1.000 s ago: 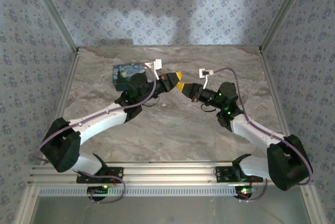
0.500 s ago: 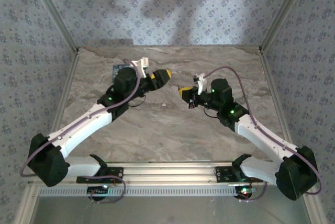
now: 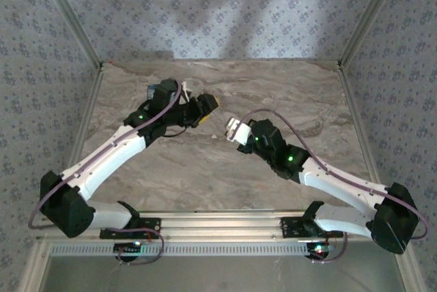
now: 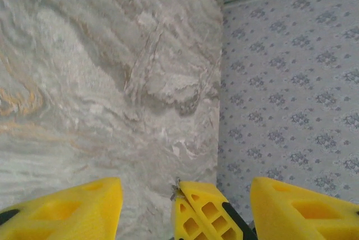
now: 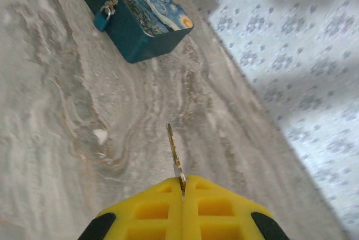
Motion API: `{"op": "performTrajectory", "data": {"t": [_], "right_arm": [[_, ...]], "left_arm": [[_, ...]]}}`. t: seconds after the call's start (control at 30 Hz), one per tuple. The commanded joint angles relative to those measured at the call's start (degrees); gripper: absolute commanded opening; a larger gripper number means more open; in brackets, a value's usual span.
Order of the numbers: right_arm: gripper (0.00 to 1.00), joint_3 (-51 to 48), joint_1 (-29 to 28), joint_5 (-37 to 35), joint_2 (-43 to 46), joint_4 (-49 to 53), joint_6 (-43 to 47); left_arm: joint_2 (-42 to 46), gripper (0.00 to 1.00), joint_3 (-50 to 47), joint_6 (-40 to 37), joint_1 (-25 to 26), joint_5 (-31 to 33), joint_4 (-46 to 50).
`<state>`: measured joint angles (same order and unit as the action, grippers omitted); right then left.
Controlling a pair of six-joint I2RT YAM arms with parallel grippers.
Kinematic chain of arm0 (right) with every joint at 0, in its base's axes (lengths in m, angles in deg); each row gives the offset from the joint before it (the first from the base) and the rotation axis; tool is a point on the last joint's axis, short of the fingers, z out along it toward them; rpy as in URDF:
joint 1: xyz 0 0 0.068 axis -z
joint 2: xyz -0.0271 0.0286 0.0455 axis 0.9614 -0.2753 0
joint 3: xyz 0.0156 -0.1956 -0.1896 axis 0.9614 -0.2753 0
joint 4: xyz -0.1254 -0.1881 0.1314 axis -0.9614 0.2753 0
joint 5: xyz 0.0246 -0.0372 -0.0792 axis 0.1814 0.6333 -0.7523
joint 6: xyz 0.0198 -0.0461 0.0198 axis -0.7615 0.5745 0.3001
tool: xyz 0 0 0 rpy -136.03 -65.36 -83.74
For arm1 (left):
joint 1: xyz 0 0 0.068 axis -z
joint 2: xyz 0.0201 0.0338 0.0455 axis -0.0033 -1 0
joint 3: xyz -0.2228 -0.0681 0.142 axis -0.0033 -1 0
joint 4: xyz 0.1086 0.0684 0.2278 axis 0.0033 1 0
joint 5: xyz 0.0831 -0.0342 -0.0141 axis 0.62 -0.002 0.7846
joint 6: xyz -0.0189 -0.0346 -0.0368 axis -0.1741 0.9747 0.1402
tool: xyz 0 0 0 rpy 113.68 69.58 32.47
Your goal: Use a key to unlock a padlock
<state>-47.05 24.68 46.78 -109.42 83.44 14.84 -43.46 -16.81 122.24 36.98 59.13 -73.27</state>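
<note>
Yellow latticed right pincer clamps a thin silvery key, while the wedge-fingered left pincer stands parted.

Illumination is diffuse, moderately bright and comes from overhead. In the top external view, broad soft-edged shadows fall across the back wall, and fainter ones lie on the marble table beneath the arms. No glare or blown highlights are present. This view is slightly soft, with fine detail unresolved. In the left wrist view, the fingers of the left gripper are defocused at the bottom edge, while the table veining is clear. In the right wrist view, the key renders sharp, the tin slightly soft, and grey shadow bands cross the wall.
</note>
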Motion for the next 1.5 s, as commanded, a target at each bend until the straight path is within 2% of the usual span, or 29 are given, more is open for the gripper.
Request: {"op": "performTrajectory", "data": {"t": [0.0, 0.47, 1.2, 1.47], "right_arm": [[0.0, -1.2, -1.7, -6.3, 0.2, -6.5, 10.6], [0.0, -0.2, -3.3, -7.9, -1.5, -9.7, 14.0], [0.0, 0.6, -3.6, -6.3, -2.0, -9.0, 11.7], [0.0, 1.1, -3.5, -6.8, -2.1, -7.7, 10.6]], "left_arm": [[-1.4, 0.59, 1.7, 6.8, 1.4, -2.0, 1.7], [-6.7, 0.49, 1.0, 14.0, 3.9, -5.3, -3.1], [-7.5, 0.06, -0.5, 15.5, 3.9, -4.8, -4.2], [-7.9, 0.0, -0.4, 15.3, 3.9, -5.1, -4.3]]}}
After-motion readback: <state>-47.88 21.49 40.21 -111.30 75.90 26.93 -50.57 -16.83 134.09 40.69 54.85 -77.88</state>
